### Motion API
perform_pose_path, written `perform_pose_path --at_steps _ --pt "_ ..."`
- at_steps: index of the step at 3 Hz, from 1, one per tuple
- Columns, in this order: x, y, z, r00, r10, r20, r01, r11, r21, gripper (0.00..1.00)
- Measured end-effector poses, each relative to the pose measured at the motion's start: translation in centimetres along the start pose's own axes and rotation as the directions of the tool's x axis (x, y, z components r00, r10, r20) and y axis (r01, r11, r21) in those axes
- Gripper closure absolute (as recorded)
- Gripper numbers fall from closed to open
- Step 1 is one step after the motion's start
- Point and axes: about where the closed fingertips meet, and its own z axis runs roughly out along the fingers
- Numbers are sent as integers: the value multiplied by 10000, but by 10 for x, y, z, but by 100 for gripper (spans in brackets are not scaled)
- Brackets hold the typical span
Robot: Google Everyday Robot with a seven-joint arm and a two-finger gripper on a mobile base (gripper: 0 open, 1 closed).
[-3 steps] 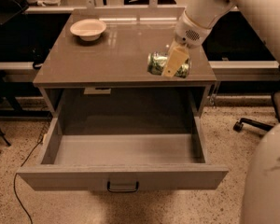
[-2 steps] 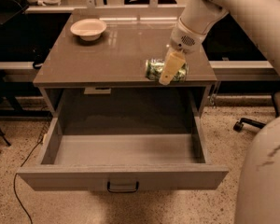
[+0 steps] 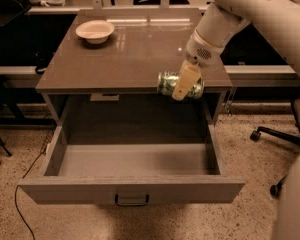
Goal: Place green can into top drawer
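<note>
The green can (image 3: 168, 83) lies on its side in my gripper (image 3: 184, 85), held at the front edge of the cabinet top, right of centre, just above the open drawer. One cream finger (image 3: 186, 81) crosses the can's front; the other is hidden behind it. The top drawer (image 3: 130, 190) is pulled fully out below, grey-brown, with a small dark handle (image 3: 132, 200) at the centre of its front panel. Its inside shows nothing in it. My white arm comes in from the upper right.
A cream bowl (image 3: 95, 31) stands at the back left of the cabinet top (image 3: 130, 54). An office chair base (image 3: 277, 139) is on the floor at the right. A cable (image 3: 27, 171) trails on the floor at the left.
My gripper has carried the green can forward, from resting on the cabinet top to its front edge over the drawer.
</note>
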Motion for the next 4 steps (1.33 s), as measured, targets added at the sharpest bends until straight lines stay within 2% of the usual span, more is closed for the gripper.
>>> perform_pose_path --at_steps 1,2,4 --pt "27 40 10 9923 1177 395 -1171 9930 -163 100" --pt "45 81 73 9638 2615 526 -2564 9626 -870 98" --pt "45 101 160 9282 3663 656 -3525 9219 -1604 52"
